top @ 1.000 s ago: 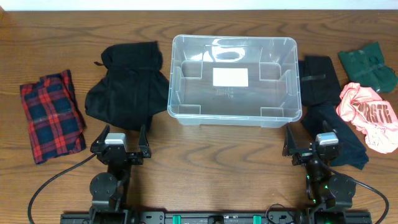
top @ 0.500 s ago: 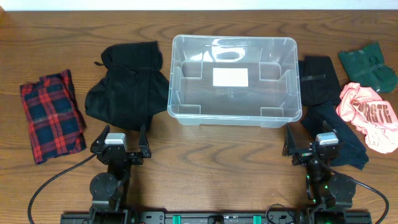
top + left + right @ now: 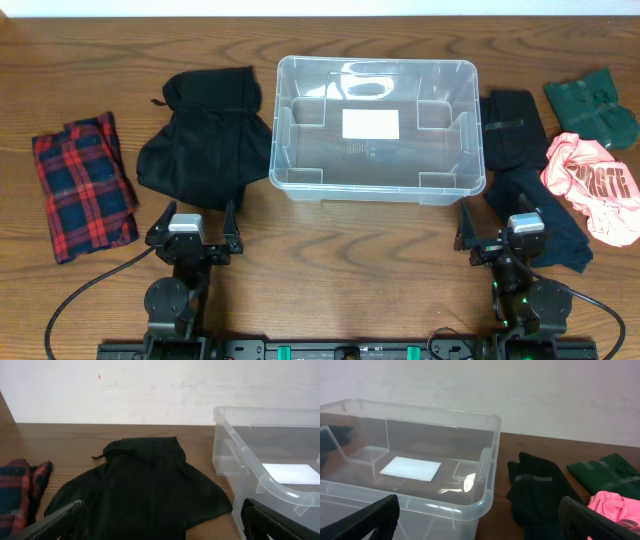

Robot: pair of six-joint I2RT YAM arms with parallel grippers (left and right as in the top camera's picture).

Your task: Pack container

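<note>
1. Five garments and one bin are laid out on the wooden table (image 3: 340, 265). Directions are read on the overhead view, with 12 o'clock at the far edge.
2. A red-and-blue plaid garment (image 3: 82, 187) is seen folded at the far left, at about 9 o'clock from the container (image 3: 377, 190) and well apart from it.
3. A black garment (image 3: 207, 140) is spread between the plaid garment and the container. Its right edge is just beside the container's left wall, and contact cannot be told.
4. The left gripper (image 3: 195, 218) is found at 6 o'clock from that black garment. Its fingers are spread wide and nothing is held. In the left wrist view the black cloth is seen ahead of the jaws, with a container corner at the right.
5. The container is set upright at the middle of the table, toward 12 o'clock, with its top open. Its white label (image 3: 371, 123) is seen uncovered on the base.
6. The right gripper (image 3: 503, 232) is placed at 5 o'clock from the container. Its fingers are parted wide and nothing is gripped.
7. A second black garment (image 3: 520, 150) is laid along the container's right wall at 3 o'clock and stretches down beside the right gripper.
8. A dark green garment (image 3: 592, 105) is seen at 2 o'clock, at the far right.
9. A pink garment (image 3: 595, 190) with dark lettering is found at 6 o'clock from the green one, its left edge against the second black garment.
</note>
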